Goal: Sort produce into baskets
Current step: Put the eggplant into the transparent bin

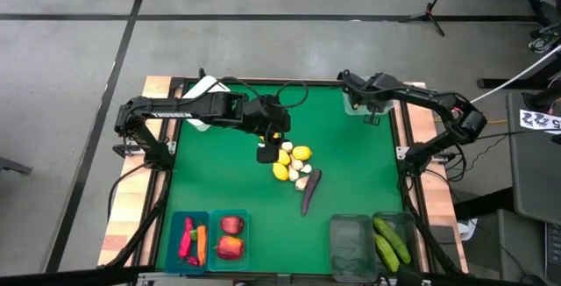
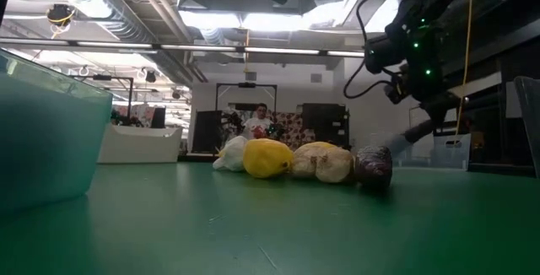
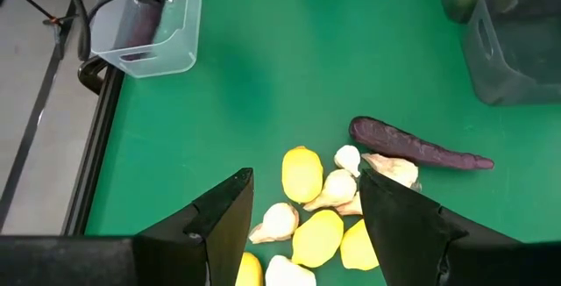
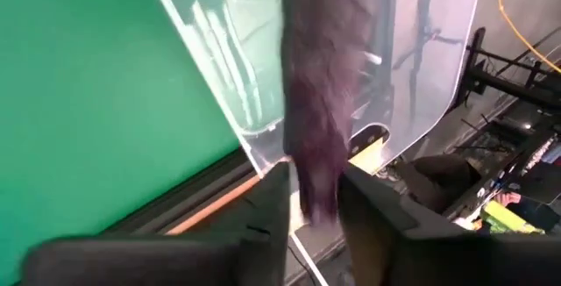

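Right wrist view: the right gripper (image 4: 307, 211) clenches an eggplant (image 4: 329, 84) over the clear tub (image 4: 421, 75) at one o'clock; released off-centre, it could miss.

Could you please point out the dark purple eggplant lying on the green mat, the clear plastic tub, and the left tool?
Dark purple toy eggplant (image 3: 412, 145), left wrist view: middle of its body.
Clear plastic tub (image 3: 149, 36), left wrist view: its near wall.
Left tool (image 3: 307, 225), left wrist view: midway between its open fingertips, above the produce pile.
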